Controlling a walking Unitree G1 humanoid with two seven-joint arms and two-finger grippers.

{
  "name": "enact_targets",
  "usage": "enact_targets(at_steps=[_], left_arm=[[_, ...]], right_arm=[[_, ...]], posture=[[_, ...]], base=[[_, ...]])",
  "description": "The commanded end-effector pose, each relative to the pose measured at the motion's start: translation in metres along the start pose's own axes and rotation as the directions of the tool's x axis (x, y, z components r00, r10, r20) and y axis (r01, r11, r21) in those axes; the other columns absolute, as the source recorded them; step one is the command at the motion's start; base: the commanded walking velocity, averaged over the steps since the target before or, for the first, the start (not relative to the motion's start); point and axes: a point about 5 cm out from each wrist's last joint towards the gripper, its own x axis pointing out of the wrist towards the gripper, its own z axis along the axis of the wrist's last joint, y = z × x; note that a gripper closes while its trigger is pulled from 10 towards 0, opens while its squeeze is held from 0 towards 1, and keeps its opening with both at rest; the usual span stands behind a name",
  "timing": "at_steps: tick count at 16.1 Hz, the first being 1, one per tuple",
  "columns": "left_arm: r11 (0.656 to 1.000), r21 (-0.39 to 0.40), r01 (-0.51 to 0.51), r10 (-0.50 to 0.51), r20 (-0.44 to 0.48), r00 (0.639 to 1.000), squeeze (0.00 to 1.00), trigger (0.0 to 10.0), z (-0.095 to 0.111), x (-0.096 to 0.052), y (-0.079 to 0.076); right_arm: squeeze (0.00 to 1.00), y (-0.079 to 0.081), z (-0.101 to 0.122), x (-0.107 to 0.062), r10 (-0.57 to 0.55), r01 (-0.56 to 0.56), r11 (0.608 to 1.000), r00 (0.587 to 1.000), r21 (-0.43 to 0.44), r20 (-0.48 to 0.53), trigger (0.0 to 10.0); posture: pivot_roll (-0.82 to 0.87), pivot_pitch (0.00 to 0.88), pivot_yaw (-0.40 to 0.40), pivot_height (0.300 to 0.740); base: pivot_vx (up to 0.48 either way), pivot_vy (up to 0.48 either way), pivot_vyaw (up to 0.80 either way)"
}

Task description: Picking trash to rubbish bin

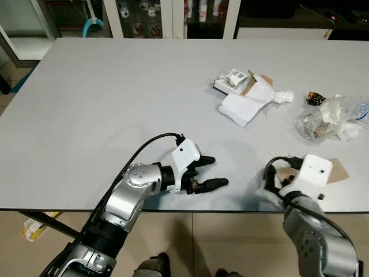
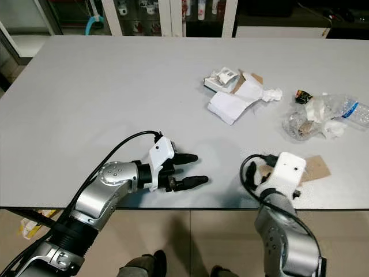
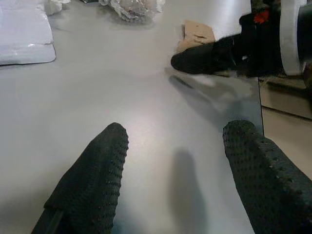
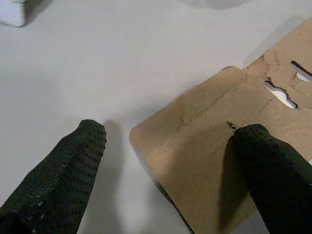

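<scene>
Brown cardboard scrap lies flat on the grey worktop near the front edge, right side. Right gripper is directly over its corner: jaws open, one black finger above the cardboard face, the other finger over bare worktop just beside the cardboard edge. Can't tell whether the fingertips touch the surface. From the head camera the right wrist housing covers most of the scrap; only its far end sticks out.

Rest of the trash sits further back on the right half of the worktop:
- crumpled clear plastic bag with white tissue inside, nearest the cardboard
- small dark wrapper just beside the bag
- folded white paper with a crumpled tissue at its right end
- small printed carton with brown flaps touching the paper's far side

Left gripper rests low over the worktop near the front edge, left of the right gripper and well apart from all the trash. Jaws open, nothing between them, pointing toward the right gripper; its wrist view shows one right finger and the cardboard behind it.

Left half of the worktop is bare grey. Cabinets with bottles stand behind the far edge. Tiled floor below the front edge.
</scene>
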Motion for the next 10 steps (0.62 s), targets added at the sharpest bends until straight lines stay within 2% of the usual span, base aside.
enact_targets(at_steps=[1, 6, 8, 10], left_arm=[[1.000, -0.004, 0.025, -0.025, -0.012, 1.000, 0.00, 10.0, -0.002, 0.001, -0.003], [1.000, -0.008, 0.030, -0.031, -0.015, 0.999, 0.00, 10.0, -0.003, 0.002, -0.005], [1.000, -0.007, 0.030, -0.030, -0.016, 0.999, 0.00, 10.0, -0.003, 0.003, -0.005], [0.999, -0.008, 0.032, -0.032, -0.016, 0.999, 0.00, 10.0, -0.003, 0.003, -0.005]], right_arm=[[1.00, -0.005, 0.013, -0.004, -0.032, 0.032, 0.999, 0.999, -0.012, 0.036, 10.0], [1.00, -0.007, 0.041, -0.006, -0.029, 0.036, 0.998, 0.993, -0.056, 0.118, 10.0], [1.00, -0.015, 0.044, -0.006, -0.062, 0.070, 0.996, 0.991, -0.063, 0.116, 10.0], [1.00, -0.023, 0.034, -0.005, -0.086, 0.089, 0.995, 0.994, -0.050, 0.062, 10.0]], posture=[[0.17, 0.165, 0.028, 0.740], [0.17, 0.169, 0.021, 0.740], [0.17, 0.168, 0.019, 0.740], [0.16, 0.168, 0.018, 0.740]], base=[[0.000, 0.000, 0.00], [0.000, 0.000, 0.00], [0.000, 0.000, 0.00], [0.000, 0.000, 0.00]])
